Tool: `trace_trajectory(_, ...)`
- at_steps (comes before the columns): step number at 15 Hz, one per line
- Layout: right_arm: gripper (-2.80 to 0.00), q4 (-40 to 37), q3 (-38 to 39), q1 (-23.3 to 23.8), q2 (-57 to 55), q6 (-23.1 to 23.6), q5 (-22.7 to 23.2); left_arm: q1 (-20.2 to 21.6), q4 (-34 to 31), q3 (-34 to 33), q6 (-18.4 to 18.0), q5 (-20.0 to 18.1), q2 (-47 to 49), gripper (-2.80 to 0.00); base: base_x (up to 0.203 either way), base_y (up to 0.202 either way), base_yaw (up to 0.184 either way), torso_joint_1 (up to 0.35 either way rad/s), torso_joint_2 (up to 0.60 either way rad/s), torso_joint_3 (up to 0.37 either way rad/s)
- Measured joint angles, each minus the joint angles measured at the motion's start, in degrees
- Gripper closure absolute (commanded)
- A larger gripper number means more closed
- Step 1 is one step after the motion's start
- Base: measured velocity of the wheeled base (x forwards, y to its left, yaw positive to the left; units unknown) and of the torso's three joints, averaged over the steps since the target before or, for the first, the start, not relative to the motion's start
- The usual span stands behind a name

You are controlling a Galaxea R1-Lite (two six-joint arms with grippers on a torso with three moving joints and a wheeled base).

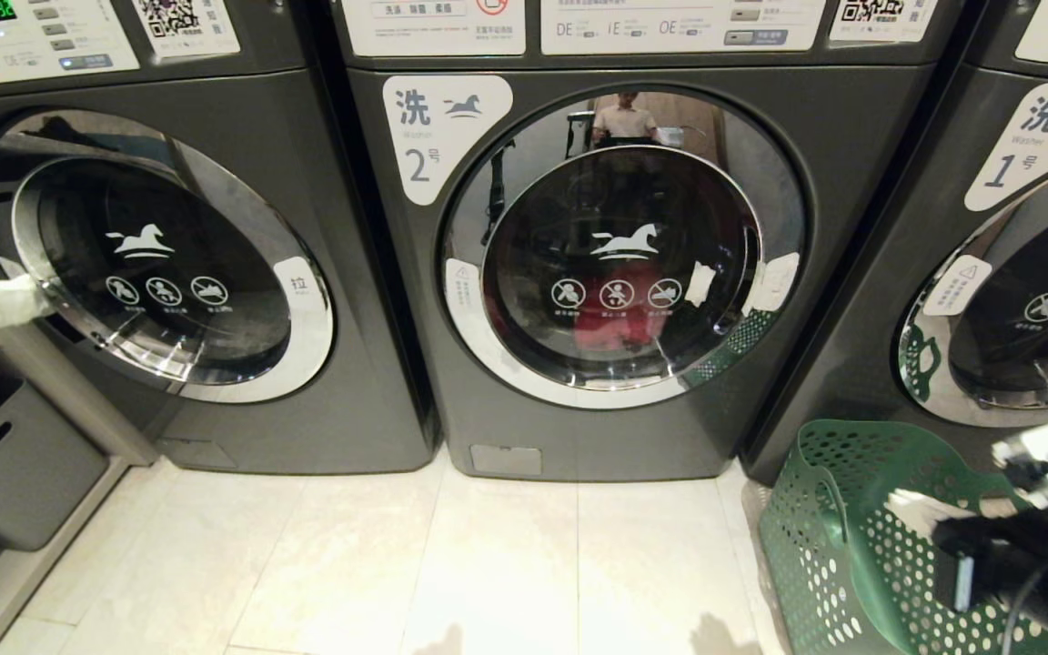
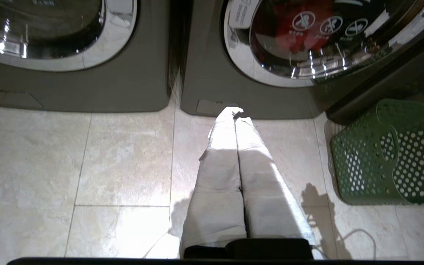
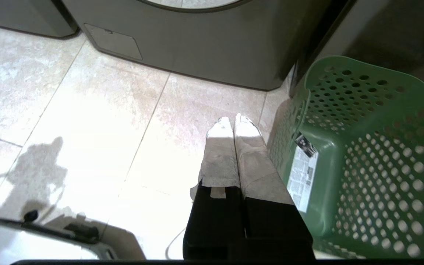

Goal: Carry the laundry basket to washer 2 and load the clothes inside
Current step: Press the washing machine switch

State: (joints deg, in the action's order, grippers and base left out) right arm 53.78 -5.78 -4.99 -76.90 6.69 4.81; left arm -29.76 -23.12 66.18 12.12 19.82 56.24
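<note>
The green perforated plastic laundry basket (image 1: 851,537) stands on the pale tiled floor (image 1: 451,564) at the robot's right, in front of the washer labelled "1" (image 1: 988,273) and just beside the corner of washer 2 (image 1: 615,246), the dark grey front-loader with the chrome-rimmed round glass door and the white "2" label. That door looks closed, and a bright pink-red garment (image 1: 619,314) shows behind its glass. No yellow or grey garment is visible, and the part of the basket in view shows no clothes, so loading appears done or nearly so.

The right claw (image 3: 233,123), clenched on nothing with its taped fingers together, hovers above the floor just beside the basket's near wall. The left claw (image 2: 235,112), likewise clenched and empty, points toward the foot of washer 2; in the head view its wrapped tip lies against the door rim of the unlabelled washer (image 1: 169,264) on the left.

The risks I judge from here:
- The right arm swinging sideways could clip the light basket and tip or shove it against washer "1".
- If a garment lies hidden in the basket, the task would end short.
- If the door is only pushed to, it may swing back open.
- The left claw could scrape the neighbouring door.
</note>
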Motion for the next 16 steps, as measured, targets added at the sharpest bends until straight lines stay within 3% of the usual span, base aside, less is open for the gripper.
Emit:
trace_trajectory(2, 0.00, -9.7, 3.1, -0.4, 14.4, 0.3, -0.2, 0.0, -0.2, -5.6, 0.0, -2.4, -3.7, 0.00, 0.000, 0.000, 0.000, 0.000, 0.00, 0.000)
trace_trajectory(7, 0.00, -42.7, 3.7, -0.9, 50.0, -0.8, -3.5, -0.1, -0.9, -18.1, 0.6, -5.7, -10.3, 0.00, 0.000, 0.000, 0.000, 0.000, 0.00, 0.000)
trace_trajectory(9, 0.00, -54.9, 3.4, -1.2, 56.6, -1.9, -4.8, 0.0, -5.2, -22.5, 3.2, -5.9, -11.5, 0.00, 0.000, 0.000, 0.000, 0.000, 0.00, 0.000)
trace_trajectory(10, 0.00, -58.5, 3.3, -1.2, 58.1, -2.1, -4.9, 0.4, -8.5, -23.2, 6.3, -5.5, -11.6, 0.00, 0.000, 0.000, 0.000, 0.000, 0.00, 0.000)
trace_trajectory(12, 0.00, -59.8, 3.2, -1.4, 60.0, -2.3, -5.3, 2.2, -15.0, -24.0, 15.8, -2.2, -11.2, 0.00, 0.000, 0.000, 0.000, 0.000, 0.00, 0.000)
trace_trajectory(14, 0.00, -59.9, 3.2, -1.3, 60.9, -2.4, -5.1, 3.4, -20.2, -25.1, 23.7, 4.4, -11.8, 0.00, 0.000, 0.000, 0.000, 0.000, 0.00, 0.000)
trace_trajectory(16, 0.00, -59.9, 3.2, -1.4, 61.2, -2.2, -4.9, 3.9, -24.5, -26.8, 25.3, 11.2, -15.1, 0.00, 0.000, 0.000, 0.000, 0.000, 0.00, 0.000)
